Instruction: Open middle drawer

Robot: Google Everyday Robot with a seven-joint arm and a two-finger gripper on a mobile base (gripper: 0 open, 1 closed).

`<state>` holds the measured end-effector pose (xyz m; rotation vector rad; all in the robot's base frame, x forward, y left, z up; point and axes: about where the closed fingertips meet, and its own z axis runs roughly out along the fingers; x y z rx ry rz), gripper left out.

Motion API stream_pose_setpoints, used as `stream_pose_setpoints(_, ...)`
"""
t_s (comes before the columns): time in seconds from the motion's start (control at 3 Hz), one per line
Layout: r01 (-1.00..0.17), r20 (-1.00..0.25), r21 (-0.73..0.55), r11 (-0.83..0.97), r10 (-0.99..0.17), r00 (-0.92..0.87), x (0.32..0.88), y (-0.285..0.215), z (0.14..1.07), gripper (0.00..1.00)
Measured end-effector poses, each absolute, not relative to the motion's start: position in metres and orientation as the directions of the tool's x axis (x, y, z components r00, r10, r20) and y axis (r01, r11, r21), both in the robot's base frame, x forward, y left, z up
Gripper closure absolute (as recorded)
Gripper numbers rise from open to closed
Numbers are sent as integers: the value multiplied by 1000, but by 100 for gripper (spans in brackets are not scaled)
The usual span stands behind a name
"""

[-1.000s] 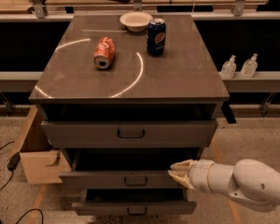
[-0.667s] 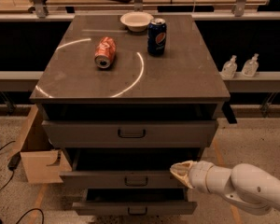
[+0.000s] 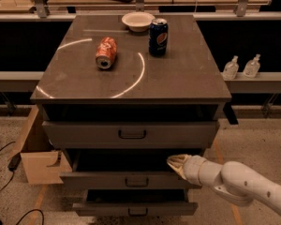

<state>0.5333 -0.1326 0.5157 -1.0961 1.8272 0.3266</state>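
The middle drawer (image 3: 98,179) is the second of three dark grey drawers, with a small black loop handle (image 3: 136,182). It stands pulled out a little, with a dark gap above its front. My gripper (image 3: 174,162), tan-tipped on a white arm coming in from the lower right, sits at the drawer's top edge, right of the handle. Its fingers look closed together into a point, holding nothing I can see.
The top drawer (image 3: 84,134) and bottom drawer (image 3: 107,209) also stand slightly out. On the cabinet top (image 3: 187,78) lie a tipped red can (image 3: 106,52), an upright blue can (image 3: 158,36) and a white bowl (image 3: 137,21). A cardboard box (image 3: 37,165) stands at the left; two bottles (image 3: 231,68) stand on a ledge at the right.
My gripper has shifted slightly left and down along the middle drawer's top edge. The drawers and the things on the cabinet top look unchanged.
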Motion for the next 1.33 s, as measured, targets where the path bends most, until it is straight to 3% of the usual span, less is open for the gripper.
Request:
stream_pose_setpoints(0.67, -796, -818, -184, 577, -539, -202, 574, -126, 486, 100)
stream_pose_setpoints(1.33, -788, -805, -155, 596, -538, -249, 574, -127, 466, 100)
